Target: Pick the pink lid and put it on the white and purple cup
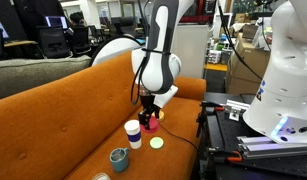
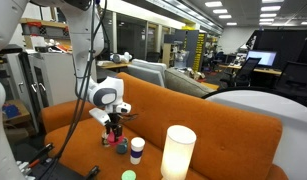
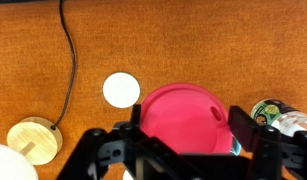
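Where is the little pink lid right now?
In an exterior view the pink lid is right under the pincer, up above the orange sofa seat, beside the white and purple cup.

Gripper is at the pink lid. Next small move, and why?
Probably keep the gripper closed on the pink lid. In the wrist view the lid sits between the jaws. In an exterior view it looks up above the couch, beside the white and purple cup, so already lifted.
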{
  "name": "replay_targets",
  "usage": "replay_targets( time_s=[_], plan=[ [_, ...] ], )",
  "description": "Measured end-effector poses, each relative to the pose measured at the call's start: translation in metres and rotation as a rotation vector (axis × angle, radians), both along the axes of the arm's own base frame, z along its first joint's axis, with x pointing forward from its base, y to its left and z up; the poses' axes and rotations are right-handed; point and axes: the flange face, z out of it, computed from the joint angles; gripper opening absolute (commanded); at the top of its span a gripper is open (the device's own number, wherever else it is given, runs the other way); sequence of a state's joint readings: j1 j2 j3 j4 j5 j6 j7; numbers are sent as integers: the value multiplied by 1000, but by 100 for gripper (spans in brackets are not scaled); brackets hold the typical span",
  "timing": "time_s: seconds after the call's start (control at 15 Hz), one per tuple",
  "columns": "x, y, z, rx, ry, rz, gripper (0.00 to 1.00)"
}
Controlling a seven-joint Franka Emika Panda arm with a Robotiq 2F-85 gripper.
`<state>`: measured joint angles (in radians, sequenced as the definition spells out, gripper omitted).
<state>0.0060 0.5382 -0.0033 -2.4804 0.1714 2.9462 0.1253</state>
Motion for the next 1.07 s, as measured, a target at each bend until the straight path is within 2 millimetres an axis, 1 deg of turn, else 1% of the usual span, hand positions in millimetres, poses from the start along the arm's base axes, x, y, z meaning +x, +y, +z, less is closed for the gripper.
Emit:
replay_targets(
  time_s=[0.27,0.4,0.67,1.0,1.07],
  plan=[
    [2,0,1,-3,0,13,61],
    [13,-3,2,-15,-4,42,61],
    [52,-20,0,-42,26,97,61],
    [99,-42,-20,-93,106,178,61],
    [108,-45,-25,-104,117,190,86]
  ],
)
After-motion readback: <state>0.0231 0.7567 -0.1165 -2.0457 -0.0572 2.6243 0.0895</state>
